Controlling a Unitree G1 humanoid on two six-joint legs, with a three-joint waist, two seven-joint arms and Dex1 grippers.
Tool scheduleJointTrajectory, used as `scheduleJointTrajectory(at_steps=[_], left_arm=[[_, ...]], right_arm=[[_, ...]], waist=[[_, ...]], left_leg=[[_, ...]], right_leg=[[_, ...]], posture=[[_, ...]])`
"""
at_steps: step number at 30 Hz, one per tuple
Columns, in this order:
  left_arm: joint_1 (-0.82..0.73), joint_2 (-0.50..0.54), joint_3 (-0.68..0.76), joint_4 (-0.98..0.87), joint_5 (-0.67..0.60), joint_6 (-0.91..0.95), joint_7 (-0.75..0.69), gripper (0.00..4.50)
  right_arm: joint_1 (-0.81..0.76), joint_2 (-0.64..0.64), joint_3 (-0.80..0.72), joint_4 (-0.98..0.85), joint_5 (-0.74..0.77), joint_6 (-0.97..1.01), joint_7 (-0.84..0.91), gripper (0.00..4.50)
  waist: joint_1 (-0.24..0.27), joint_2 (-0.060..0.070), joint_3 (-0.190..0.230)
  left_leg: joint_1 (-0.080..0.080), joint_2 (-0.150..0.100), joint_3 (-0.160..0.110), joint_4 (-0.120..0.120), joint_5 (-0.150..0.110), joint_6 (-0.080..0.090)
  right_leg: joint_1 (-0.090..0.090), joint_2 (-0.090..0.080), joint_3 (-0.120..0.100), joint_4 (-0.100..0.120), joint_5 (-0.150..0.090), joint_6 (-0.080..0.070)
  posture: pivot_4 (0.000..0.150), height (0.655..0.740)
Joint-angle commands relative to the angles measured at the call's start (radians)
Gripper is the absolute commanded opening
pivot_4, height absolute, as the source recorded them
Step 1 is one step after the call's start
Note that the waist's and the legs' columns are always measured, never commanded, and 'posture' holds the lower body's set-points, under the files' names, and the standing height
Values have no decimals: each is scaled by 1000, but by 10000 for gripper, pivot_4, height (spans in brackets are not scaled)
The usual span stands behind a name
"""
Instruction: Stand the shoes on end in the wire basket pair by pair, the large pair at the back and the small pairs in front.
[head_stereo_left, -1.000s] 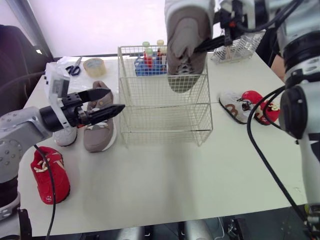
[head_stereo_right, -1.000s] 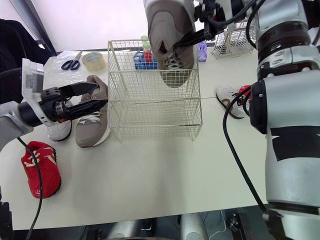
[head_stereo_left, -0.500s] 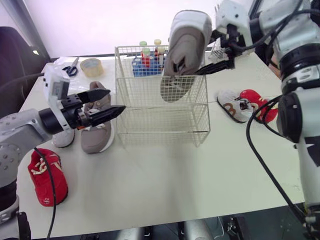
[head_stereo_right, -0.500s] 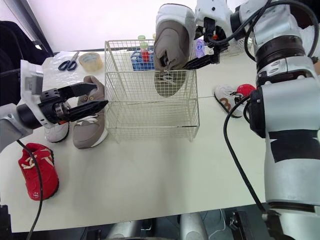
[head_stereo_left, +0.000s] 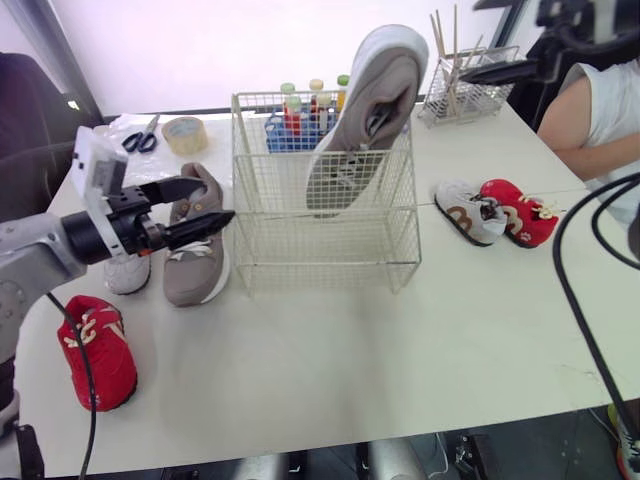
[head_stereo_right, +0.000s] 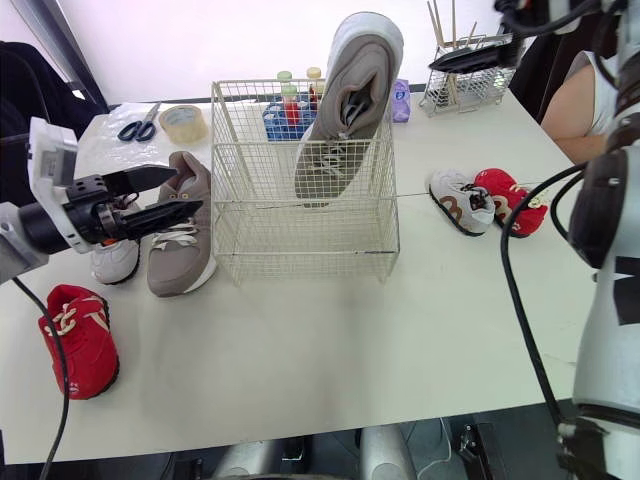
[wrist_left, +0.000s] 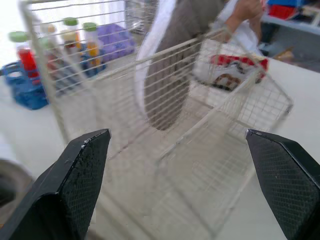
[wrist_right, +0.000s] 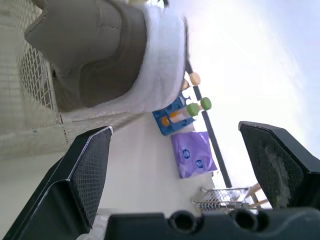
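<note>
One large taupe shoe (head_stereo_left: 360, 120) stands toe-down in the wire basket (head_stereo_left: 300, 240), tilted against its back right corner, heel well above the rim; its partner (head_stereo_left: 198, 250) lies on the table (head_stereo_left: 350, 360) just left of the basket. Our left gripper (head_stereo_left: 218, 200) hovers over that partner, fingers wide apart and holding nothing; our right gripper (wrist_right: 175, 132) hangs high behind the basket, likewise spread and empty. The leaning shoe looks unsteady to us; a nudge while we lower its partner beside it could tip it forward into the space meant for the small pairs. The light basket might also slide if a finger catches the wire.
</note>
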Motion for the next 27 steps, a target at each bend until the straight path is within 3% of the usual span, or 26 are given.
scheduleJointTrajectory(at_steps=[1, 3, 4, 7, 10, 19, 27], left_arm=[[-45, 47, 4, 100, 122, -80, -2, 45000], [-163, 77, -84, 284, 262, -144, 21, 45000], [-207, 84, -115, 350, 305, -164, 19, 45000], [-369, 71, -222, 576, 426, -220, -23, 45000], [-538, 23, -320, 819, 543, -266, -47, 45000], [-788, -122, -432, 1349, 777, -441, -81, 45000], [-858, -208, -385, 1551, 829, -508, -39, 45000]], right_arm=[[-21, -3, -108, -101, 151, 87, 126, 44432], [197, 14, -145, -505, 477, 421, 170, 44432], [279, 19, -160, -659, 571, 539, 174, 44432], [514, 58, -216, -1076, 747, 782, 98, 44432], [674, 117, -255, -1338, 862, 918, -51, 44432], [789, 174, -344, -1580, 1066, 1089, -334, 44432], [859, 154, -323, -1672, 1128, 1131, -428, 44432]], waist=[[-2, 0, 0], [3, -2, -1], [2, -3, -2], [9, -3, -2], [22, -3, -2], [35, -7, -3], [33, -8, -3]], left_leg=[[0, 0, 0, 0, 0, 0], [0, 0, 0, 0, 0, 0], [2, 2, -3, 1, 1, 1], [3, 2, -3, 2, 0, 4], [1, 0, -4, 7, 0, 6], [-5, -1, -1, 20, -7, 18], [-8, -1, -1, 20, -7, 18]], right_leg=[[0, 0, 0, 0, 0, 0], [0, 0, 0, 0, 0, 0], [4, 1, -2, 0, 0, 0], [6, 0, -2, 0, 1, -1], [4, 0, -3, 3, 1, -1], [3, -2, -2, 7, 1, 0], [-2, -2, -2, 11, 1, 0]], posture=[[1500, 7400], [1500, 7400], [1500, 7400], [1500, 7400], [1500, 7400], [1500, 7400], [1500, 7400]])
